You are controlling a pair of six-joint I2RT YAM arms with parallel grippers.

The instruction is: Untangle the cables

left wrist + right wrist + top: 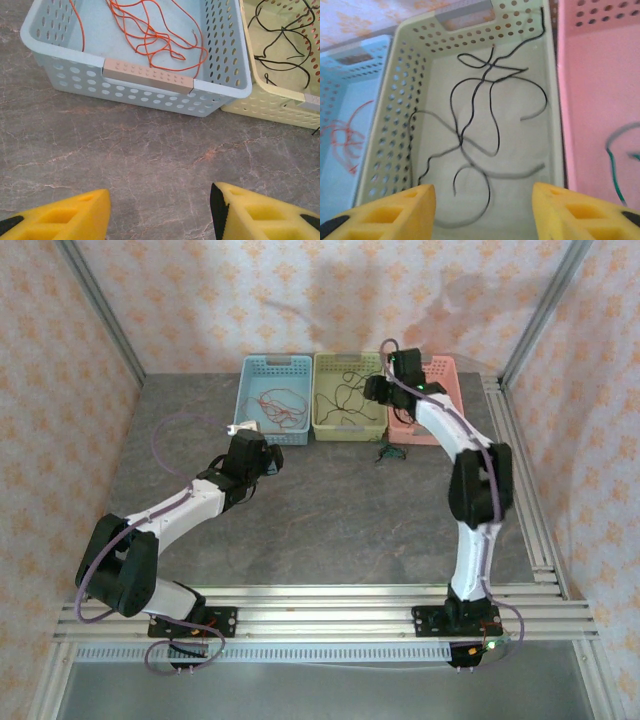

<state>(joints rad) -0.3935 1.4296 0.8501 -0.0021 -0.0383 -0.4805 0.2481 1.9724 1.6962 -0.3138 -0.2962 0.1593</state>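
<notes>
Orange cables (150,35) lie loose in the light blue basket (150,82). Black cables (480,100) sprawl in the yellow-green basket (390,110), and one strand (520,172) looks blurred. A green cable (615,172) lies in the pink basket (600,75). A small dark clump of cables (390,452) sits on the table in front of the pink basket. My right gripper (482,195) hangs open above the yellow-green basket, nothing between its fingers. My left gripper (160,197) is open over bare table just in front of the blue basket.
The three baskets (348,397) stand side by side at the back of the grey stone-patterned table (330,510). Patterned walls and metal frame rails (520,490) close in the sides. Open tabletop lies between the two arms.
</notes>
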